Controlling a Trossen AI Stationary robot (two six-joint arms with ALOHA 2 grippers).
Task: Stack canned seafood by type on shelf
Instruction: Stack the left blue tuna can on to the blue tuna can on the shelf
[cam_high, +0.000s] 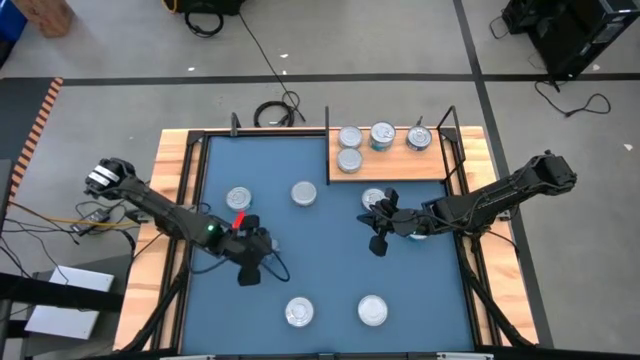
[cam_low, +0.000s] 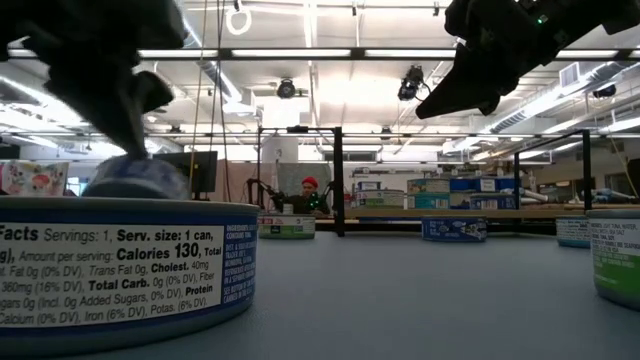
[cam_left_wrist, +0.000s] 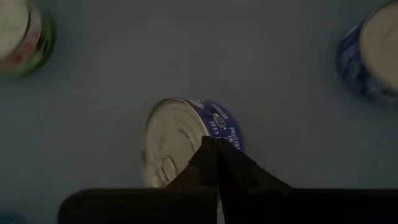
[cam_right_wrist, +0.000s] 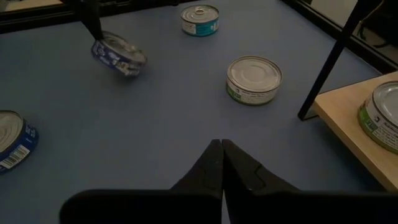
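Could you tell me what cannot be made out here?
High view: the left gripper hides the tilted tin it grips; labels too small to read.
Low view: the nearest tin is cut by the left edge.
Right wrist view: the right edge cuts a tin on the shelf.

Illumination is supplied by rows of overhead ceiling strip lights (cam_low: 300, 52), bright in the low view. The high view is evenly lit, with soft, short shadows under the arms on the blue mat (cam_high: 330, 250). Tin lids (cam_high: 372, 310) reflect mild glare. In the low view, the tin at the left gripper is blurred. The left wrist view is dim, possibly shaded by the arm; tins at its edges appear blurred.
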